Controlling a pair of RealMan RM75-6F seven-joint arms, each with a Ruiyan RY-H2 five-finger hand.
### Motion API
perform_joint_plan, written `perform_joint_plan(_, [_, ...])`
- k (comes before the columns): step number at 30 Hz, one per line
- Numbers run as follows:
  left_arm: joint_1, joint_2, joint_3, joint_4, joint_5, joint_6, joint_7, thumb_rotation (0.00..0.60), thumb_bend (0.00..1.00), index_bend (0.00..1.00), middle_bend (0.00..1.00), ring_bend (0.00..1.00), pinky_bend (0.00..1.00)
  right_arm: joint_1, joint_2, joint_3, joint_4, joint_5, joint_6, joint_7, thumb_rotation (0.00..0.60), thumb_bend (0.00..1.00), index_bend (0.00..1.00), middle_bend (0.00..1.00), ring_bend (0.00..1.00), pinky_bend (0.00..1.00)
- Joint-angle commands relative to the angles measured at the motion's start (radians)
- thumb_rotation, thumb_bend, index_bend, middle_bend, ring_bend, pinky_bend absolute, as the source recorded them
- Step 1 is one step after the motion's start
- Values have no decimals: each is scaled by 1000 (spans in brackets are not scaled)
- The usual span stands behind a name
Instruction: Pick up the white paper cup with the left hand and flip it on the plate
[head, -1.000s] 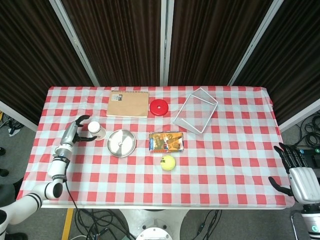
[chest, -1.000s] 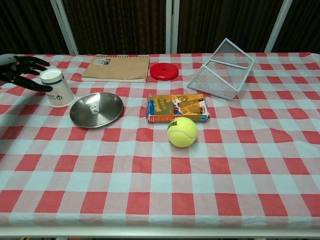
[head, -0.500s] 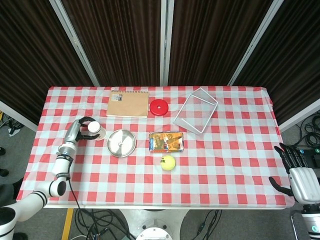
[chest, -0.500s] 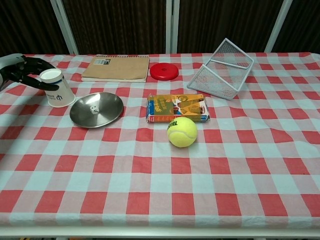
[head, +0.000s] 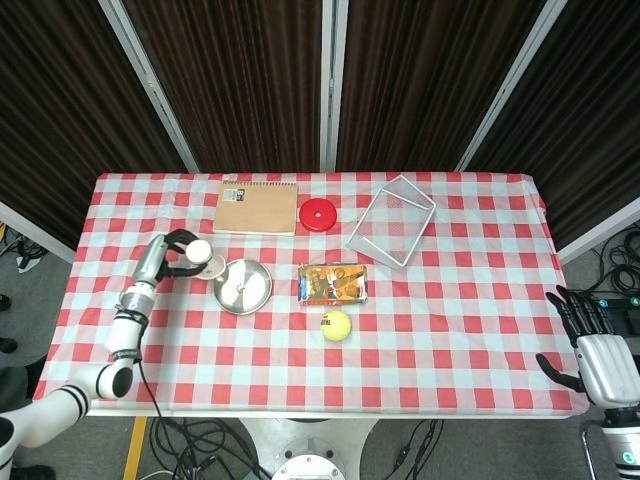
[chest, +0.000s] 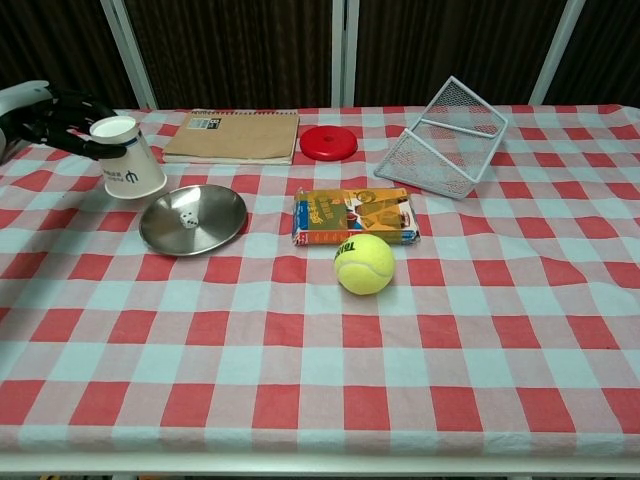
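Note:
My left hand (head: 170, 252) (chest: 58, 118) grips the white paper cup (head: 204, 258) (chest: 128, 160) near its closed end. The cup hangs tilted a little above the cloth, mouth downward, just left of the round metal plate (head: 243, 286) (chest: 193, 218). A small white die lies in the plate's middle. My right hand (head: 588, 345) hovers past the table's front right corner with its fingers spread and nothing in it; the chest view does not show it.
On the red checked cloth lie a brown notebook (head: 256, 207), a red disc (head: 319, 214), a tipped wire basket (head: 391, 221), a snack packet (head: 333, 284) and a tennis ball (head: 336, 324).
The left hand closed round the cup, lifted it off the cloth and carried it right toward the plate. The right hand stayed put.

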Motion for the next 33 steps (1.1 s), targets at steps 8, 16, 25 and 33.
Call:
perform_joint_plan(8, [-23, 25, 52, -150, 50, 15, 96, 600, 274, 492, 475, 325, 366, 0, -3, -2, 15, 8, -9, 16, 600, 170, 0, 14, 0, 0])
perform_joint_plan(16, [-44, -47, 66, -70, 51, 7, 81, 600, 270, 493, 475, 324, 353, 4, -4, -1, 16, 8, -14, 16, 600, 169, 0, 13, 0, 0])
perform_joint_plan(25, [-62, -93, 82, 13, 72, 7, 64, 600, 268, 492, 474, 324, 325, 8, -4, -1, 12, 10, -21, 11, 600, 169, 0, 14, 0, 0])
perform_joint_plan(33, [-59, -157, 71, 113, 71, 81, 96, 600, 269, 492, 469, 324, 325, 10, 1, -3, 4, 9, -28, 4, 600, 170, 0, 13, 0, 0])
